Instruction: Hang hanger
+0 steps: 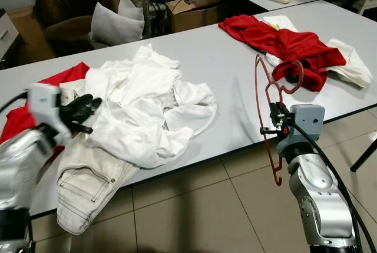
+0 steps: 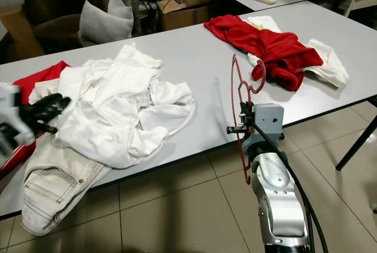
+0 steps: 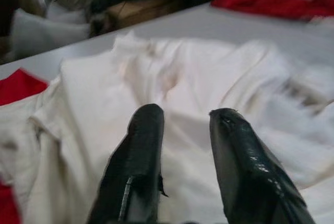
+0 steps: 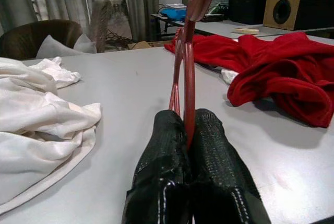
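Red plastic hanger (image 1: 272, 111) is pinched between the two black fingers (image 4: 167, 182) of the right gripper (image 1: 275, 122), which are pressed tight together on one thin bar of it. The hanger is held roughly upright at the near edge of the grey table (image 1: 224, 58), hook end up and curling toward the red garment (image 1: 283, 46), lower end dropping below the table edge over the tiled floor (image 1: 206, 206). It is seen as a thin open frame, dark red, with no clothing on it. Whether the hook touches the red garment cannot be told; in the right wrist view it seems to stand apart from it.

Left gripper (image 1: 82, 113) is held over the heap of white clothes (image 1: 147, 105) on the left part of the table, fingers (image 3: 141, 156) parted by a moderate gap with nothing between them. The left wrist view is blurred, so contact with the cloth cannot be judged; the fingers appear just above it.

Beige jeans (image 1: 88, 182) hang partly off the near table edge beneath the white heap. A second red cloth (image 1: 59, 76) lies at the far left under the whites. White fabric (image 1: 347, 58) is seen under the far red garment.
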Motion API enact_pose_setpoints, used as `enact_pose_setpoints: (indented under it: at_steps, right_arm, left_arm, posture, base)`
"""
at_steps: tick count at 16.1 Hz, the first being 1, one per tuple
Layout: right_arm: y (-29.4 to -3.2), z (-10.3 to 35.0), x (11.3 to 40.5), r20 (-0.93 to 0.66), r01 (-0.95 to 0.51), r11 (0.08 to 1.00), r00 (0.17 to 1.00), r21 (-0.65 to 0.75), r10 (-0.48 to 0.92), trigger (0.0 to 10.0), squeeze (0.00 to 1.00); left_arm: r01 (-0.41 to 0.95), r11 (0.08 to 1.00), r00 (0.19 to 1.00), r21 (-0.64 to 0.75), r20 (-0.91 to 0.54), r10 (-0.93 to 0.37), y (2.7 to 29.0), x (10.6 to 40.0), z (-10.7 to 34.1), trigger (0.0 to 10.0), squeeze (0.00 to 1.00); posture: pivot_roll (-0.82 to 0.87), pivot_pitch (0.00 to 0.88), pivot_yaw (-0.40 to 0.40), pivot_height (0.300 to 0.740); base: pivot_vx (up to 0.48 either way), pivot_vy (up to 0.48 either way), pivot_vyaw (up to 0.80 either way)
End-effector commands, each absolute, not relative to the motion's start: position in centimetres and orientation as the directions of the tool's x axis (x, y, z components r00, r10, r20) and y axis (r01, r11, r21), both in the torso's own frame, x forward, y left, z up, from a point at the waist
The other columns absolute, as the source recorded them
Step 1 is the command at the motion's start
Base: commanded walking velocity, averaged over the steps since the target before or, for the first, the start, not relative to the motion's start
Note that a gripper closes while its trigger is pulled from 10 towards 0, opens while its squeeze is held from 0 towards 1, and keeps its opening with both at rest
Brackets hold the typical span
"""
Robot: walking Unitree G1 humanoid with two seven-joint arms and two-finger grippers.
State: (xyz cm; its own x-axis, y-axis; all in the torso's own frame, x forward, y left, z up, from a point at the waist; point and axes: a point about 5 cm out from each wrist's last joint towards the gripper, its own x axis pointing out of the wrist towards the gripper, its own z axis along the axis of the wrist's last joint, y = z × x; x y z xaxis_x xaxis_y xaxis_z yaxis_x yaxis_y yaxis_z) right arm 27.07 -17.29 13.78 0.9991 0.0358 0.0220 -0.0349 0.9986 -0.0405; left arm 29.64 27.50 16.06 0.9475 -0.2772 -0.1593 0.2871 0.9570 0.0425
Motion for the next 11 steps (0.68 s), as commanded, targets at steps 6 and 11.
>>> enact_pose_setpoints:
  at_steps: [6, 11]
  right_arm:
    - [-17.0, 14.3, 27.5, 0.035, -0.05, 0.998, 0.998, -0.047, 0.052, 10.0, 0.0]
    - [-17.2, 14.3, 27.5, 0.035, -0.05, 0.997, 0.998, -0.051, 0.052, 10.0, 0.0]
  left_arm:
    - [0.248, 0.96, 0.928, 0.127, -0.317, -0.197, 25.7, 30.8, 12.8, 10.0, 0.0]
    - [0.266, 0.947, 0.925, 0.182, -0.326, -0.197, 25.5, 30.8, 12.3, 0.0, 0.0]
  posture:
    - [0.03, 0.0, 0.124, 0.74]
    - [0.03, 0.0, 0.122, 0.74]
  base:
    - [0.0, 0.0, 0.0]
    - [0.0, 0.0, 0.0]
